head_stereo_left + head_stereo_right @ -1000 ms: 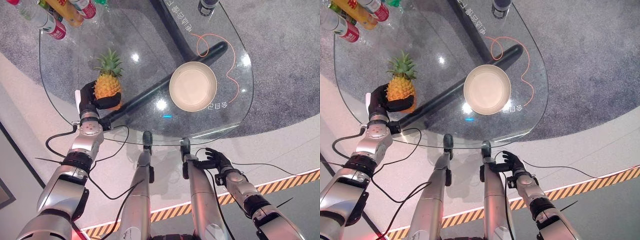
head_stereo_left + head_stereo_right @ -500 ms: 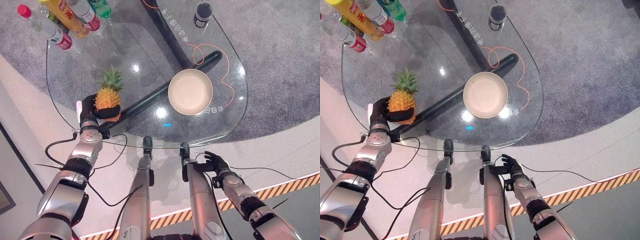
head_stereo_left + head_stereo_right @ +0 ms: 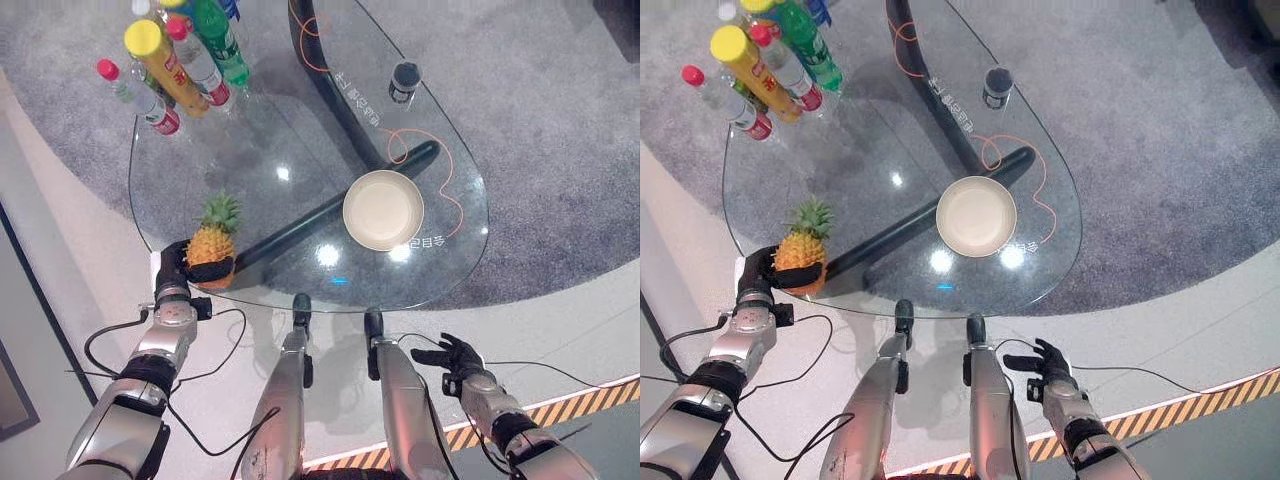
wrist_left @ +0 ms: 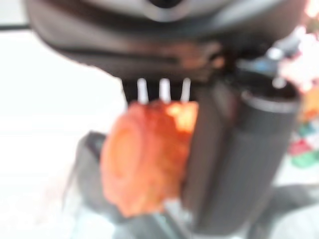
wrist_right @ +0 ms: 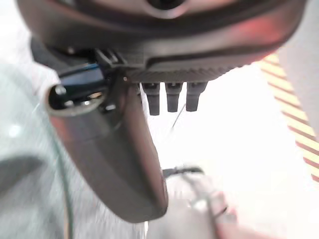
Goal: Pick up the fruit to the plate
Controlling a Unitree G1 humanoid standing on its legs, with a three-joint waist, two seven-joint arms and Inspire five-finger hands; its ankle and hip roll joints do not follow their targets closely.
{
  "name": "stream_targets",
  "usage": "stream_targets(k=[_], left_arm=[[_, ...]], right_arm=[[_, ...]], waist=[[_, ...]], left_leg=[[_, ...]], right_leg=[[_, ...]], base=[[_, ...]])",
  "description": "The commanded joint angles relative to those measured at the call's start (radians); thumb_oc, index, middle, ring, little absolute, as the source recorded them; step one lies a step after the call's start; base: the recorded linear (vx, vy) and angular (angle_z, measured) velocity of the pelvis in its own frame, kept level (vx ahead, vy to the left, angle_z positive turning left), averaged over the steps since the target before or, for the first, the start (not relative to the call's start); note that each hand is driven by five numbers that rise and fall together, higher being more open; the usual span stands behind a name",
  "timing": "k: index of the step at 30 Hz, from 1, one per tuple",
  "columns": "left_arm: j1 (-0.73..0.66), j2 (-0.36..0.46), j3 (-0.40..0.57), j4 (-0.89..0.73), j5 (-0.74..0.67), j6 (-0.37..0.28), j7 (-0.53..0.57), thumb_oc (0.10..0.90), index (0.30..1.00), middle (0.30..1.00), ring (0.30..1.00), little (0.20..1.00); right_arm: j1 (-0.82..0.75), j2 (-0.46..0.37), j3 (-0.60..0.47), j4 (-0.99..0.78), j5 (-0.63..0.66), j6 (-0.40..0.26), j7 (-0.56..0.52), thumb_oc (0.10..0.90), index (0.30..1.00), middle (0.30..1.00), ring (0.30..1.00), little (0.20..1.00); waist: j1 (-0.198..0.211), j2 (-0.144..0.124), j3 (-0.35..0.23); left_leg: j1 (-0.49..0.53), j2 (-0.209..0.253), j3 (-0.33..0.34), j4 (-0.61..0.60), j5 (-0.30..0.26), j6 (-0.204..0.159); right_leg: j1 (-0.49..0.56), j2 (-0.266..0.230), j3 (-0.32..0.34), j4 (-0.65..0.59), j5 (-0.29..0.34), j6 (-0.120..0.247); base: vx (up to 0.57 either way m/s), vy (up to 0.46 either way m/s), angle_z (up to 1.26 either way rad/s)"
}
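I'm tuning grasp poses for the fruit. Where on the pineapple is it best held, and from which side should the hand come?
Grip the pineapple round its wide scaly body, from the table's near edge, as the left hand does with fingers curled round it. It is tipped over, and its spiky crown would probably give a poor hold.

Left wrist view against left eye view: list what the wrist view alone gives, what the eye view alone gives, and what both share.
Wrist view alone: a close look at the pineapple pressed against the left hand, its fingers curled round the fruit.

Eye view alone: the plate on the glass table, the bottles at its far left, and the right hand open, off the table.

Both: the pineapple in the left hand's grip.
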Motion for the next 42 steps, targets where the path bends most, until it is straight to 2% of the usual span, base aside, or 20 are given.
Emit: stream_targets(k=[1,3,6,7,10,12,16,19,23,25,33,38,42], left_arm=[[-0.022,0.102,0.093,-0.097,0.057,-0.128,0.052,0.100,0.300,0.300,0.300,0.200],[0.007,0.110,0.102,-0.138,0.064,-0.140,0.067,0.100,0.300,0.300,0.300,0.200],[0.073,0.120,0.124,-0.239,0.074,-0.146,0.088,0.100,0.300,0.300,0.300,0.200],[0.104,0.119,0.134,-0.294,0.086,-0.147,0.101,0.100,0.300,0.300,0.300,0.200],[0.161,0.117,0.160,-0.401,0.115,-0.138,0.109,0.100,0.300,0.300,0.300,0.200],[0.197,0.110,0.174,-0.456,0.130,-0.143,0.101,0.100,0.300,0.300,0.300,0.200],[0.258,0.089,0.191,-0.544,0.167,-0.164,0.093,0.100,0.300,0.300,0.300,0.200],[0.285,0.078,0.193,-0.583,0.185,-0.185,0.085,0.100,0.300,0.300,0.300,0.200],[0.319,0.058,0.182,-0.644,0.218,-0.217,0.062,0.100,0.300,0.300,0.300,0.200],[0.337,0.040,0.170,-0.677,0.235,-0.235,0.044,0.100,0.300,0.300,0.300,0.200],[0.323,0.040,0.141,-0.779,0.268,-0.233,-0.032,0.100,0.300,0.300,0.300,0.200],[0.265,0.063,0.104,-0.818,0.267,-0.230,-0.046,0.100,0.300,0.300,0.300,0.200],[0.225,0.082,0.066,-0.844,0.246,-0.231,-0.057,0.100,0.300,0.300,0.300,0.200]], right_arm=[[0.120,-0.058,-0.061,-0.009,0.075,-0.080,-0.085,0.800,0.900,0.900,0.900,0.900],[0.136,-0.056,-0.098,-0.038,0.101,-0.144,-0.127,0.800,0.900,0.900,0.900,0.900],[0.167,-0.051,-0.122,-0.166,0.094,-0.218,-0.184,0.800,0.900,0.900,0.900,0.900],[0.179,-0.050,-0.118,-0.261,0.075,-0.240,-0.224,0.800,0.900,0.900,0.900,0.900],[0.202,-0.053,-0.096,-0.461,0.015,-0.255,-0.305,0.800,0.900,0.900,0.900,0.900],[0.216,-0.055,-0.101,-0.571,-0.047,-0.276,-0.323,0.800,0.900,0.900,0.900,0.900],[0.241,-0.055,-0.117,-0.786,-0.184,-0.291,-0.307,0.800,0.900,0.900,0.900,0.900],[0.248,-0.070,-0.120,-0.894,-0.234,-0.306,-0.286,0.800,0.900,0.900,0.900,0.900],[0.235,-0.119,-0.123,-1.068,-0.277,-0.324,-0.193,0.800,0.900,0.900,0.900,0.900],[0.214,-0.145,-0.117,-1.146,-0.281,-0.333,-0.107,0.800,0.900,0.900,0.900,0.900],[0.116,-0.168,-0.030,-1.294,-0.151,-0.268,0.172,0.800,0.900,0.900,0.900,0.900],[0.015,-0.138,0.072,-1.320,-0.039,-0.249,0.225,0.800,0.900,0.900,0.900,0.900],[-0.044,-0.110,0.136,-1.343,0.020,-0.245,0.214,0.800,0.900,0.900,0.900,0.900]], waist=[[-0.010,-0.008,-0.010],[-0.010,-0.009,-0.010],[-0.009,-0.012,-0.010],[-0.008,-0.014,-0.010],[-0.006,-0.020,-0.010],[-0.005,-0.024,-0.010],[-0.005,-0.030,-0.010],[-0.003,-0.031,-0.010],[0.005,-0.031,-0.013],[0.013,-0.030,-0.019],[0.051,-0.028,-0.034],[0.074,-0.025,-0.038],[0.087,-0.020,-0.039]], left_leg=[[0.010,-0.109,0.028,0.165,-0.170,0.081],[0.026,-0.109,0.027,0.161,-0.174,0.085],[0.047,-0.112,0.020,0.156,-0.179,0.090],[0.056,-0.114,0.017,0.151,-0.180,0.092],[0.078,-0.116,0.012,0.140,-0.180,0.094],[0.096,-0.117,0.007,0.130,-0.180,0.095],[0.140,-0.118,-0.003,0.109,-0.177,0.096],[0.161,-0.120,-0.009,0.100,-0.175,0.096],[0.193,-0.123,-0.017,0.082,-0.172,0.096],[0.205,-0.124,-0.022,0.075,-0.170,0.094],[0.239,-0.134,-0.048,0.064,-0.165,0.091],[0.256,-0.140,-0.062,0.064,-0.160,0.086],[0.266,-0.141,-0.069,0.068,-0.160,0.080]], right_leg=[[0.070,0.009,-0.005,-0.219,0.129,0.025],[0.086,0.009,-0.004,-0.221,0.127,0.026],[0.107,0.010,-0.001,-0.224,0.125,0.027],[0.116,0.010,0.000,-0.227,0.124,0.027],[0.141,0.007,-0.001,-0.240,0.124,0.027],[0.163,0.005,-0.003,-0.250,0.123,0.029],[0.210,0.003,-0.005,-0.266,0.119,0.033],[0.233,0.003,-0.007,-0.271,0.115,0.035],[0.268,0.002,-0.013,-0.283,0.111,0.039],[0.282,0.001,-0.019,-0.287,0.107,0.042],[0.335,-0.006,-0.045,-0.302,0.099,0.046],[0.367,-0.008,-0.062,-0.310,0.094,0.043],[0.386,-0.010,-0.073,-0.310,0.091,0.046]], base=[[0.00,0.000,0.00],[0.00,0.000,0.00],[0.00,-0.018,-0.04],[0.00,-0.010,-0.05],[0.00,-0.009,-0.02],[-0.01,-0.024,-0.04],[0.00,-0.004,-0.01],[0.00,0.000,0.00],[0.00,0.000,0.00],[0.04,-0.016,0.03],[0.04,-0.033,0.05],[0.05,-0.041,0.14],[0.06,-0.026,0.13]])
